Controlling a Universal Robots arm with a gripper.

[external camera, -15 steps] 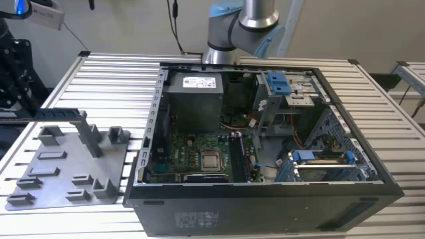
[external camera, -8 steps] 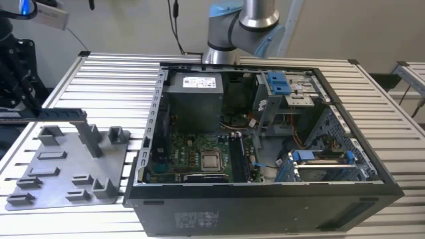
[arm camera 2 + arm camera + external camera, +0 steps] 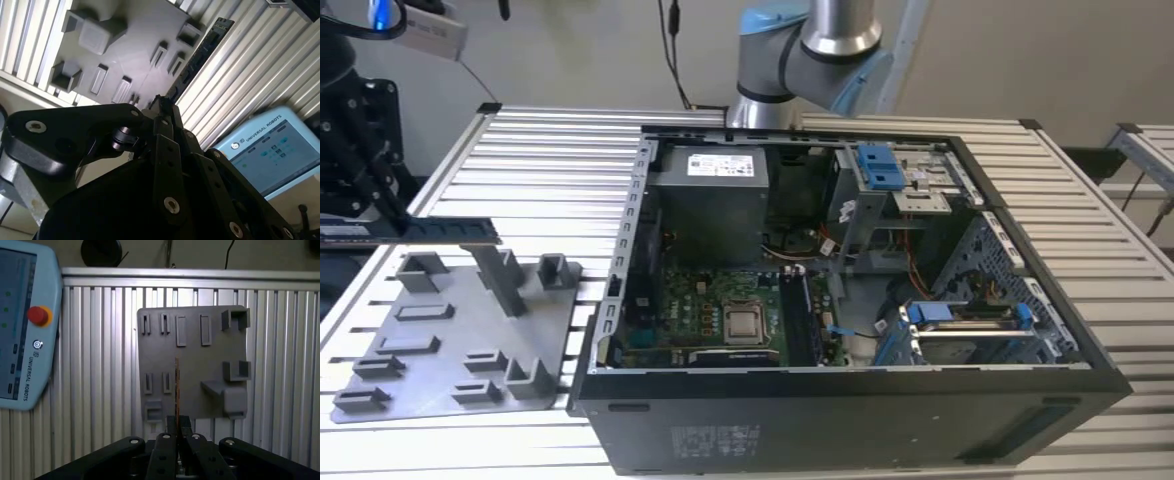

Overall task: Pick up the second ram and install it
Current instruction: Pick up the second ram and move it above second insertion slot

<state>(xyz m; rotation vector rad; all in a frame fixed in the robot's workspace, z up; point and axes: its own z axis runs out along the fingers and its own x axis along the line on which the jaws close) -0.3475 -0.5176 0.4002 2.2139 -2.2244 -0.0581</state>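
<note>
My gripper (image 3: pixel 371 222) is at the exterior view's left and is shut on the second ram (image 3: pixel 454 231), a long thin dark stick. The stick is held level in the air above the grey holder plate (image 3: pixel 454 340). In the first wrist view the ram (image 3: pixel 176 390) shows edge-on, running out from the closed fingers (image 3: pixel 166 436) over the plate (image 3: pixel 192 365). In the second wrist view the ram (image 3: pixel 200 55) extends away from the gripper (image 3: pixel 162 107). The open computer case (image 3: pixel 627 250) stands to the exterior view's right. Its motherboard (image 3: pixel 707 300) carries memory slots (image 3: pixel 798 315) beside the processor socket.
The grey plate has a tall post (image 3: pixel 500 275) and several small raised holders. Blue drive clips (image 3: pixel 881 165) and a power supply (image 3: pixel 707 195) sit inside the case. A teach pendant (image 3: pixel 20 325) lies on the slatted table (image 3: pixel 547 150) near the plate.
</note>
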